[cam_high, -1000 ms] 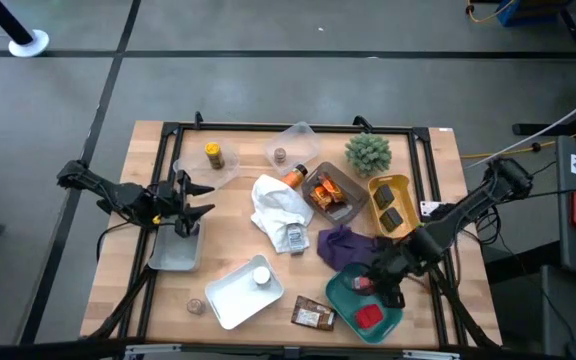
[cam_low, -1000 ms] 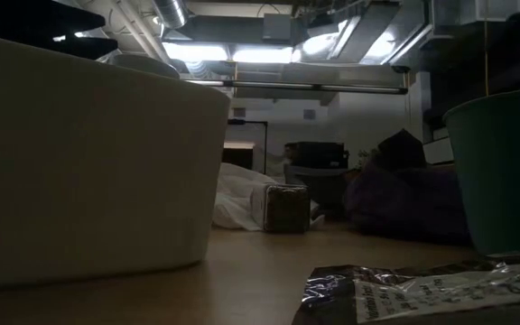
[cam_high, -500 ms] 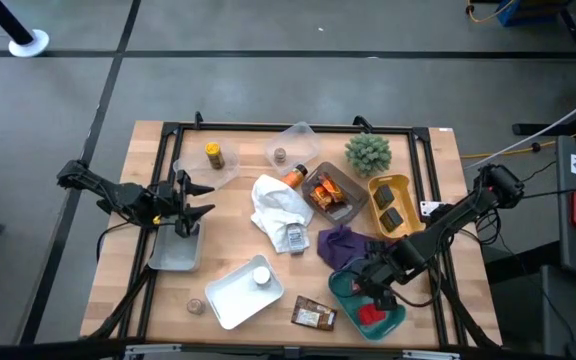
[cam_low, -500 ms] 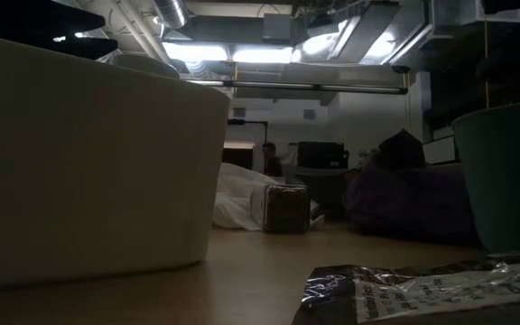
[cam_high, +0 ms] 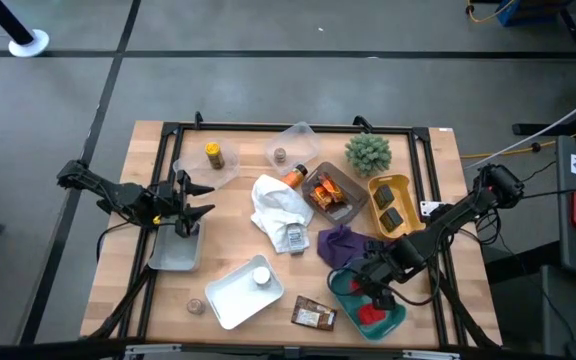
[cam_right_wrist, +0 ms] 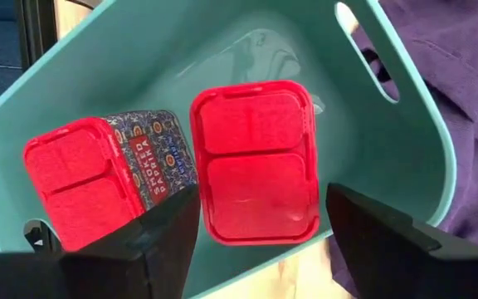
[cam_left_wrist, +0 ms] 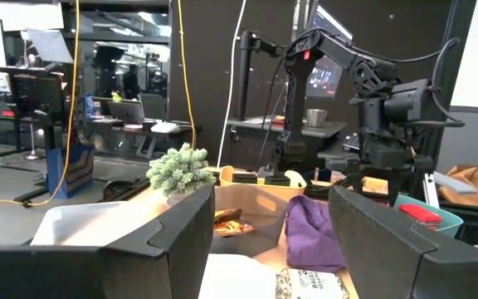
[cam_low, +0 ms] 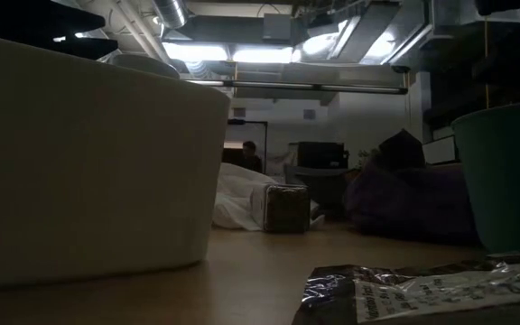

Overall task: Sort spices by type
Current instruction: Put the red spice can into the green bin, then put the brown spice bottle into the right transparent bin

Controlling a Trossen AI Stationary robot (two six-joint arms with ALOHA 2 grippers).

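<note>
The right end effector [cam_right_wrist: 256,241] hangs open over the teal bin [cam_right_wrist: 388,108] — two red boxes [cam_right_wrist: 256,158] inside, none held; it should lift straight up.

High view looks straight down on my whole table [cam_high: 158,300], both arms in frame; low view sits at table-top height, facing level across into the room, close against a white tray [cam_low: 88,162]; my left wrist view faces across the table toward my right arm [cam_left_wrist: 380,91]; my right wrist view looks down close into the teal bin [cam_right_wrist: 405,149]; the purple cloth [cam_left_wrist: 309,232] appears in all four.
</note>
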